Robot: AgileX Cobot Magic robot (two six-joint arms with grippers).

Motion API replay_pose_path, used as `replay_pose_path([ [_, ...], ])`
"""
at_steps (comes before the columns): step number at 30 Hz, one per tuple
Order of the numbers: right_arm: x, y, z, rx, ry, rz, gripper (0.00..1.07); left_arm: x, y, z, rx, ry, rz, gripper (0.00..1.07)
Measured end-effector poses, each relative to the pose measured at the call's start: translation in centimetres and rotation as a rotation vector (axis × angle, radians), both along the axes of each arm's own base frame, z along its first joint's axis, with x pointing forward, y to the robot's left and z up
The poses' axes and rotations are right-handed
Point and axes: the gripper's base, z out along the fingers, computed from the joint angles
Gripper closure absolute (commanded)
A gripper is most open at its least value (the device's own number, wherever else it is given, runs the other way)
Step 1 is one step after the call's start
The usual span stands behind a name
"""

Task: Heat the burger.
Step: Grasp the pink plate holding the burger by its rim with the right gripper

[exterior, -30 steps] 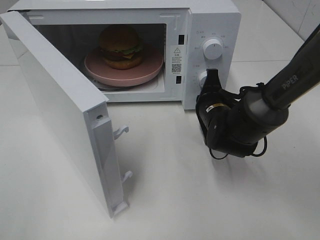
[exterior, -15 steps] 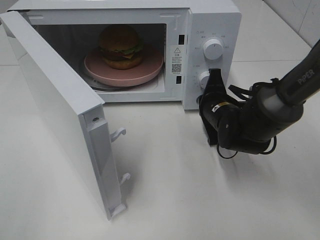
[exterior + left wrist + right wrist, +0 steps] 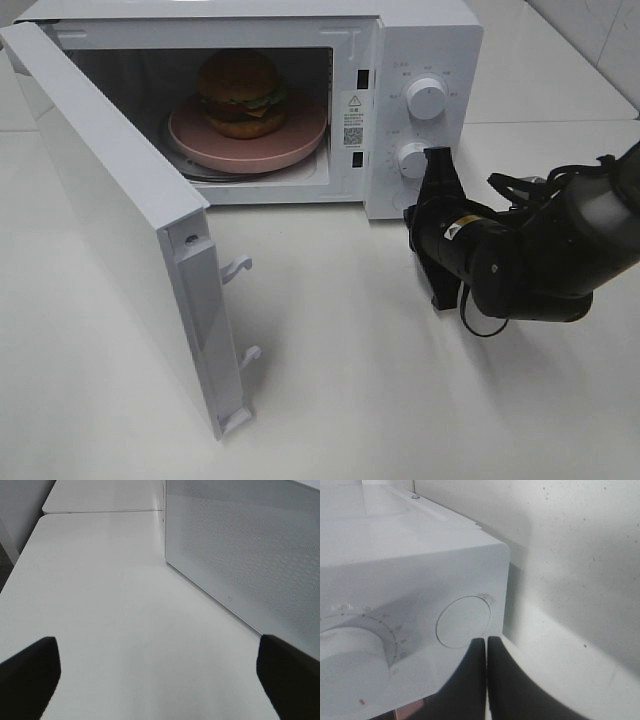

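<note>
The burger [image 3: 240,93] is sitting on the pink plate [image 3: 300,140] inside the microwave [image 3: 430,40] at the tabletop's [image 3: 350,380] far edge, so loading looks done. The door [image 3: 110,230] is hanging open; closing it and starting the heat are left. The right fingers [image 3: 470,680] are pressing together beside the lower dial [image 3: 412,160]; the left fingers [image 3: 30,675] are gaping wide, holding nothing.

I'm viewing the microwave [image 3: 430,35] from high in front, while wrist cameras are facing its door [image 3: 240,545] and, closer, its control panel [image 3: 445,575].

The burger [image 3: 241,93] sits on a plate [image 3: 306,131] inside the microwave [image 3: 430,40]. The door [image 3: 110,220] stands open on the left.
</note>
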Motion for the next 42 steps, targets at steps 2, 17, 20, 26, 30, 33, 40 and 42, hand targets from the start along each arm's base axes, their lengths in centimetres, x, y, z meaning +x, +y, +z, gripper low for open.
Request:
replay_pose_path([
  [2,-0.2,-0.1,0.2,-0.001,0.004,0.005,1.07,0.0,0.0,0.0,0.0,0.0,0.0,0.06],
  [17,-2.7,-0.7,4.0,-0.173,0.053,0.16,1.07,0.0,0.0,0.0,0.0,0.0,0.0,0.06],
  [20,-3.0,-0.7,5.0,-0.224,0.053,0.206,1.06,0.0,0.0,0.0,0.0,0.0,0.0,0.06],
  [26,-3.8,-0.7,7.1,-0.4,0.029,0.348,1.05,0.0,0.0,0.0,0.0,0.0,0.0,0.06],
  [30,-4.3,-0.7,7.6,-0.476,0.041,0.42,1.05,0.0,0.0,0.0,0.0,0.0,0.0,0.06],
  [33,-4.8,-0.7,7.9,-0.566,0.051,0.506,1.05,0.0,0.0,0.0,0.0,0.0,0.0,0.06],
  [40,-6.1,-0.8,8.9,-0.76,0.041,0.707,1.04,0.0,0.0,0.0,0.0,0.0,0.0,0.06],
  [42,-6.2,-0.8,9.1,-0.784,0.04,0.736,1.03,0.0,0.0,0.0,0.0,0.0,0.0,0.06],
])
